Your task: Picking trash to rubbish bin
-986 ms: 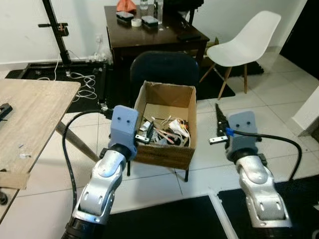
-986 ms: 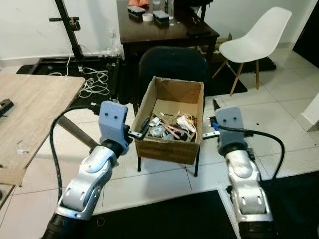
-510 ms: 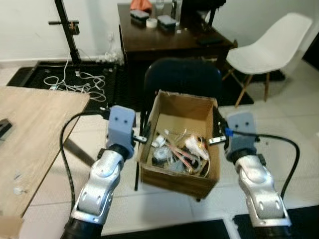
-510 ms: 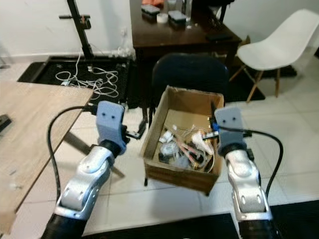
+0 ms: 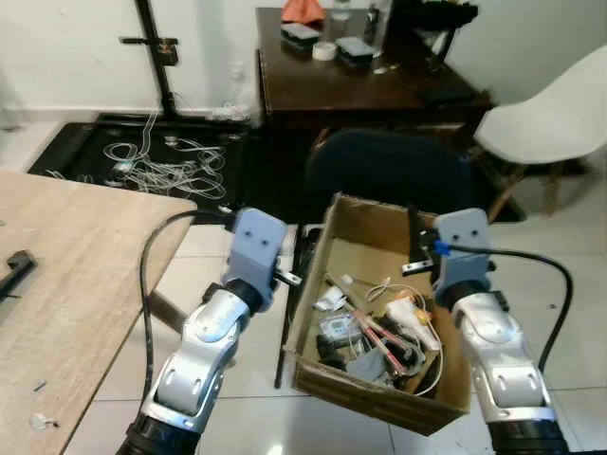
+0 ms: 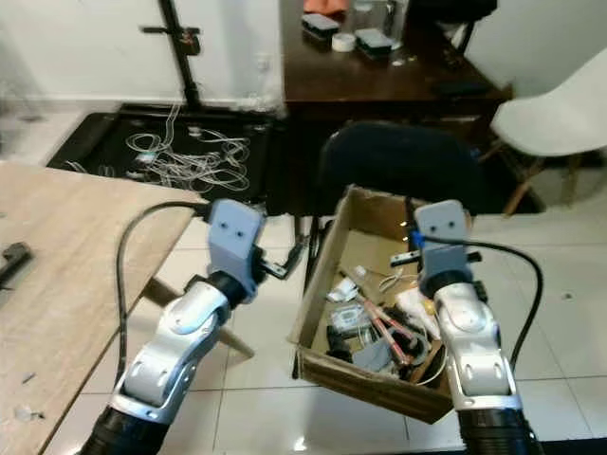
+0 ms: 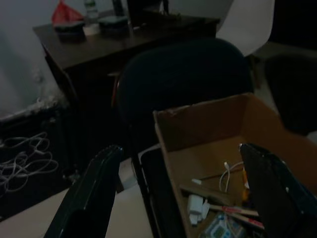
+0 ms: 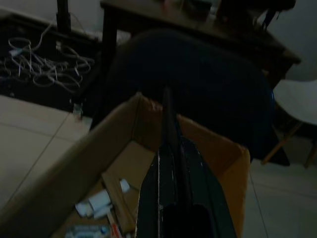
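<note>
A wooden desk (image 5: 66, 275) fills the left, with a small black object (image 5: 17, 267) near its left edge. The left gripper (image 6: 285, 265) hangs just outside the left wall of the cardboard box (image 5: 379, 398), jaws spread wide with nothing between them. The box sits on a dark chair (image 5: 389, 171), full of trash (image 5: 375, 327): wires, wrappers, scraps. The right gripper (image 5: 414, 242) hovers above the box's right side, jaws closed on a thin dark object. This looks like a carry to the box; next comes dropping this piece of trash.
</note>
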Robot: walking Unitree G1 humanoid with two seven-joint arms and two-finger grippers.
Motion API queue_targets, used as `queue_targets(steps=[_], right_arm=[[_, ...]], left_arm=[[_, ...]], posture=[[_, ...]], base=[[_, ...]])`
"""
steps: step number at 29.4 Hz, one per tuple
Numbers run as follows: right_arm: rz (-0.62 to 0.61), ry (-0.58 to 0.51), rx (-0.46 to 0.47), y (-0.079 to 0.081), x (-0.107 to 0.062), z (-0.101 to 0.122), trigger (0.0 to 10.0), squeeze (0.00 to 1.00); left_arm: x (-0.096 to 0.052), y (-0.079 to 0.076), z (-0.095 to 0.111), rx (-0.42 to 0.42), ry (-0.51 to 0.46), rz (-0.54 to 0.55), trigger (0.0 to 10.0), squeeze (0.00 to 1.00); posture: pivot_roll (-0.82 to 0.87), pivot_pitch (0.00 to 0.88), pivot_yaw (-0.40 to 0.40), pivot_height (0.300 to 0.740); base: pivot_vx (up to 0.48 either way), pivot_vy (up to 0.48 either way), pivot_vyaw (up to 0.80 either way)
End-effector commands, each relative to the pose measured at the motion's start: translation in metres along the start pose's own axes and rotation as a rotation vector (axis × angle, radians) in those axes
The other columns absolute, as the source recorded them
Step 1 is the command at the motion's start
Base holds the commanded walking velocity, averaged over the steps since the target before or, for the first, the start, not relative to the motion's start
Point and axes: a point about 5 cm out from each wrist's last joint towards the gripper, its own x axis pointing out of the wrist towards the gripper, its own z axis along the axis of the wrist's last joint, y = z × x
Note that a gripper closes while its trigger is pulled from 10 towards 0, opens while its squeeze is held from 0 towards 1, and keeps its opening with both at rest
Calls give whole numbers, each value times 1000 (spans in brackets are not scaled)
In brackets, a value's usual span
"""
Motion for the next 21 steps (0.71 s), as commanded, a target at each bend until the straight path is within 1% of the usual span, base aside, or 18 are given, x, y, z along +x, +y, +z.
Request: queue_targets(steps=[1, 4, 5, 7, 8, 9, 12, 16, 21], right_arm=[[22, 44, -2, -1, -1, -12, 10000, 0], [61, 99, -35, -3, 3, -25, 10000, 0], [61, 99, -35, -3, 3, -25, 10000, 0], [72, 115, -53, -5, 6, -31, 10000, 0], [72, 115, -53, -5, 6, -31, 10000, 0], [79, 135, -55, -7, 8, -38, 10000, 0], [74, 167, -53, -11, 12, -47, 10000, 0], [72, 180, -53, -14, 16, -51, 10000, 0], [67, 177, -57, -19, 20, -52, 10000, 0]], left_arm=[[-3, -2, -3, 19, 6, -69, 10000, 0], [-6, -2, -4, 28, 12, -173, 10000, 0], [-6, -2, -4, 28, 12, -173, 10000, 0], [-7, -4, -4, 29, 14, -226, 10000, 0], [-7, -4, -4, 29, 14, -226, 10000, 0], [-9, -7, -5, 19, 18, -273, 10000, 0], [-9, -13, -4, 18, 20, -328, 10000, 0], [-8, -18, -3, 33, 24, -375, 10000, 0], [-7, -21, -1, 30, 21, -405, 10000, 0]], posture=[[77, 135, 4, 740], [89, 148, 10, 740], [89, 148, 10, 740], [95, 152, 12, 740], [95, 152, 12, 740], [114, 165, 16, 740], [124, 174, 21, 740], [138, 181, 28, 740], [144, 182, 29, 740]], base=[[0, 0, 0], [0, 0, 0], [0, 0, 0], [0, 0, 0], [0, 0, 0], [0, 0, 0], [0, 0, 0], [0, 0, 0], [0, 0, 0]])
